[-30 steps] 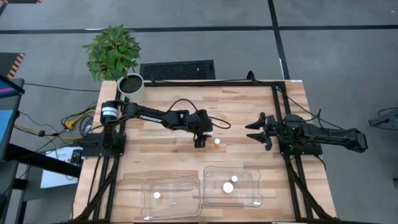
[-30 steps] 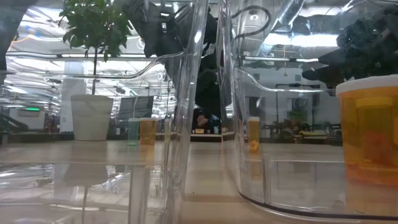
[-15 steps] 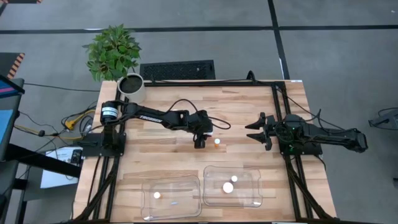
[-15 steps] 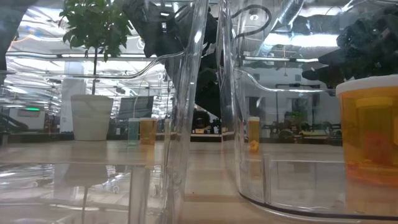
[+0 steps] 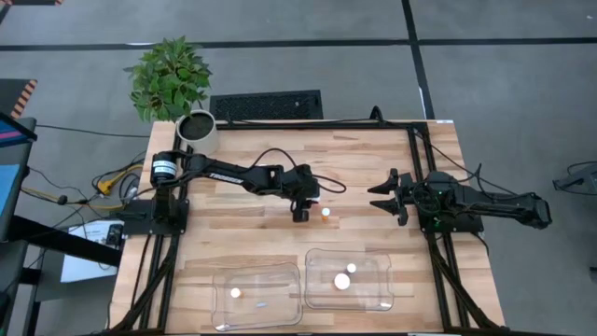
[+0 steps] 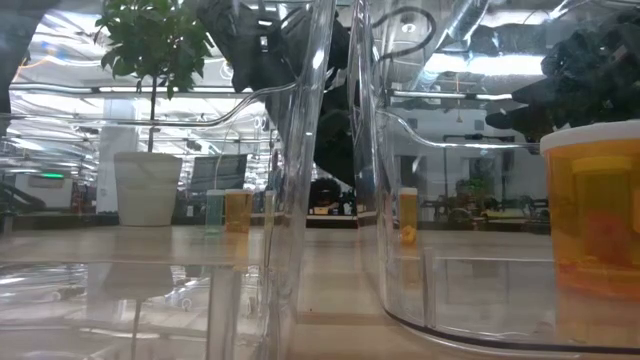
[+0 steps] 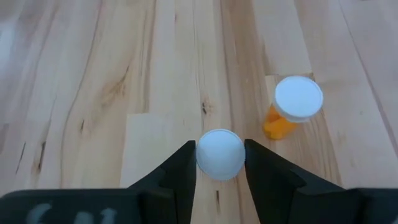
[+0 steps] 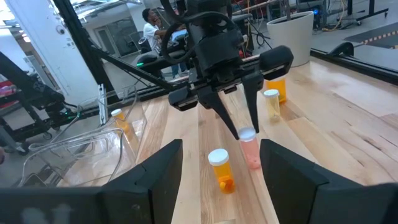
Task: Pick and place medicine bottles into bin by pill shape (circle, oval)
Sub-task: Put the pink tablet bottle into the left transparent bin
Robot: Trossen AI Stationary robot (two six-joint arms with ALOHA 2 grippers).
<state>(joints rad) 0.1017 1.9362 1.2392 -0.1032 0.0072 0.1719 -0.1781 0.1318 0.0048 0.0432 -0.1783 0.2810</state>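
Observation:
My left gripper [image 5: 299,214] points down at mid-table, shut on a small white-capped bottle [image 7: 220,154] with a pale pinkish body [image 8: 250,153] that stands on the wood. An orange bottle with a white cap [image 7: 292,106] stands beside it and also shows in the high view [image 5: 326,212]. My right gripper [image 5: 381,198] is open and empty toward the table's right, facing the left gripper. Two more bottles [image 8: 272,102] stand farther off near the white plant pot [image 8: 297,34]. My left gripper pinches the bottle's round white cap [image 7: 219,168] between its two fingers, one on each side. The fingers [image 8: 231,124] come from above, pointing down. The bottle stands upright with its base on the table.
Two clear bins stand at the near edge: the left one [image 5: 224,275] holds one bottle, the right one [image 5: 378,261] two, one large and orange [image 6: 595,200]. The potted plant [image 5: 198,131] stands at the far left corner. People show in the room beyond.

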